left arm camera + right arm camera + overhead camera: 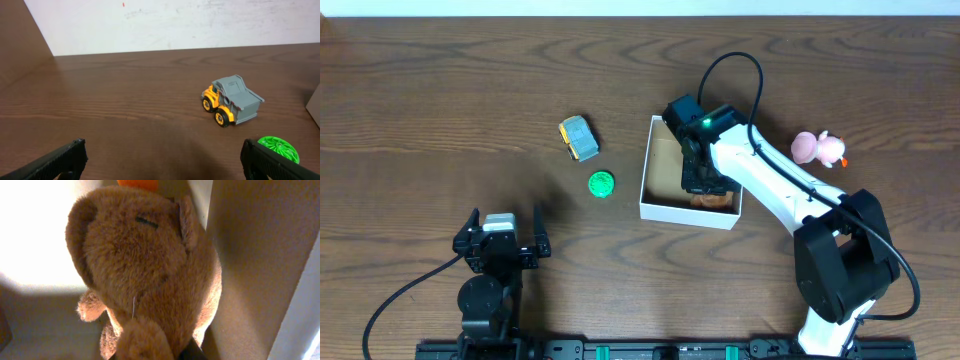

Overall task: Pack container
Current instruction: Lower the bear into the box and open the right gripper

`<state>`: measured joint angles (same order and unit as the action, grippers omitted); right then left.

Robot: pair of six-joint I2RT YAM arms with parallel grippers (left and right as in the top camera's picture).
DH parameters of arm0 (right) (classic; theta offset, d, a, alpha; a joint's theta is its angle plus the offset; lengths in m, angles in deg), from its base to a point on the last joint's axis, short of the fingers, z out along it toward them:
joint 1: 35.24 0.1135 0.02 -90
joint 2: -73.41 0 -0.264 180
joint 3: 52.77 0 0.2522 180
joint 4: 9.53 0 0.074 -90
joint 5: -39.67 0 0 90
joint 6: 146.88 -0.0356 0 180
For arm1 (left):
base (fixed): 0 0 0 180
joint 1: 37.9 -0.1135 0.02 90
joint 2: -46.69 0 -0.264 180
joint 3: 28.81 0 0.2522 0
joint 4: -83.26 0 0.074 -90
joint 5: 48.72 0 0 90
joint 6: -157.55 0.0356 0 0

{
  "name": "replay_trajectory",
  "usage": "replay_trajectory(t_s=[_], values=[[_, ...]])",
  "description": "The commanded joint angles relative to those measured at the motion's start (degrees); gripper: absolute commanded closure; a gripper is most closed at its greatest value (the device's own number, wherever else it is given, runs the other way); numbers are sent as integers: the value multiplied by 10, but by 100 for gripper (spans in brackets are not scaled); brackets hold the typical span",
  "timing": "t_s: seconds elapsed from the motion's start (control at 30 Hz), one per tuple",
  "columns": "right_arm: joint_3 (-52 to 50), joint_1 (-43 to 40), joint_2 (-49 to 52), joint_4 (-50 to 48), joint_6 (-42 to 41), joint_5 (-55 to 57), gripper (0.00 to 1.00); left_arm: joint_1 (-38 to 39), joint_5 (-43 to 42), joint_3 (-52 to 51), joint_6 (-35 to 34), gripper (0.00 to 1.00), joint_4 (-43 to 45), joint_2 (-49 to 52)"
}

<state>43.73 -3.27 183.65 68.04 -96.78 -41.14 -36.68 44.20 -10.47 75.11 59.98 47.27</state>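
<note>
The container (685,214) is a white-walled box with a brown inside, right of the table's middle. My right gripper (703,180) reaches down into it and is shut on a brown plush toy (712,200) at the box's front right corner. In the right wrist view the plush (145,265) fills the frame against the brown box wall (250,255), and it hides most of the fingers (165,352). My left gripper (505,240) is open and empty at the front left; it also shows in the left wrist view (162,150).
A grey and yellow toy truck (579,138) (231,100) and a green disc (601,184) (278,148) lie left of the container. A pink plush toy (818,149) lies to the right of it, beside the right arm.
</note>
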Motion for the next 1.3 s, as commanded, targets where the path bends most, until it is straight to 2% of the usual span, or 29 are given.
replay_trajectory(t_s=[0.0, 0.17, 0.4, 1.27], values=[[-4, 7, 9, 0, -8, -3, 97, -3, -9, -16, 6, 2, -5, -3], [-4, 7, 9, 0, -8, -4, 92, -3, -9, -16, 6, 2, -5, -3], [-4, 7, 9, 1, -8, -17, 99, -3, -9, -16, 6, 2, -5, -3], [-30, 7, 9, 17, -8, -17, 98, -3, -9, -16, 6, 2, -5, -3]])
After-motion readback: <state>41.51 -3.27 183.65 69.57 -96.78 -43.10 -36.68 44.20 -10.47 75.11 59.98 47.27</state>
